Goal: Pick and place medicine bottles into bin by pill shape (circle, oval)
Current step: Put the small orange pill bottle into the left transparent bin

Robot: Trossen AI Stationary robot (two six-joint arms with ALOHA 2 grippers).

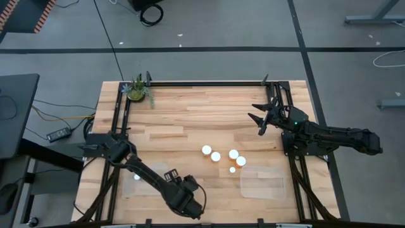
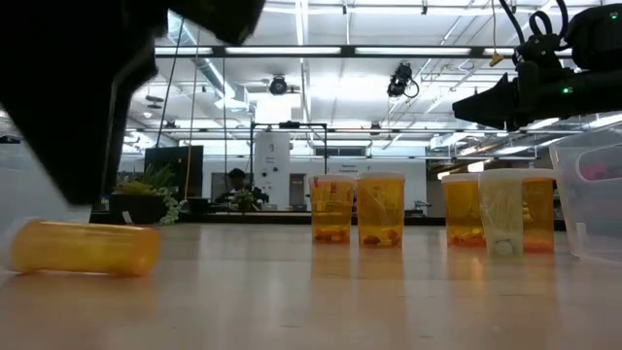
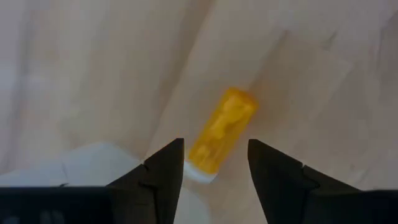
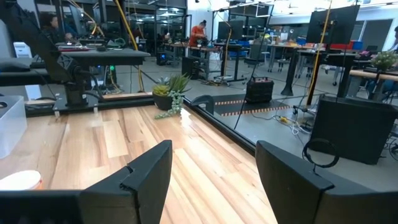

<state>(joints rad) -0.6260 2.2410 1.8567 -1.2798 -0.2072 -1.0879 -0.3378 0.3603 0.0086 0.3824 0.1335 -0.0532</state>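
Lying just past my open left claw (image 3: 216, 163), one bottle (image 3: 221, 135) looks light, hard, slippery; I'd pinch its middle. Right claw (image 4: 212, 167) waits open.

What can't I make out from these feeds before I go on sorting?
- Pill shapes: low view, standing bottles too small and far to tell circle from oval.
- Lying bottle's cap: left wrist view, partly behind the left gripper finger.
- Left bin: high view, mostly covered by the left arm; its contents unclear.
- Right bin: low view, cut off by the edge.
- Right gripper: low view, only a dark outline.
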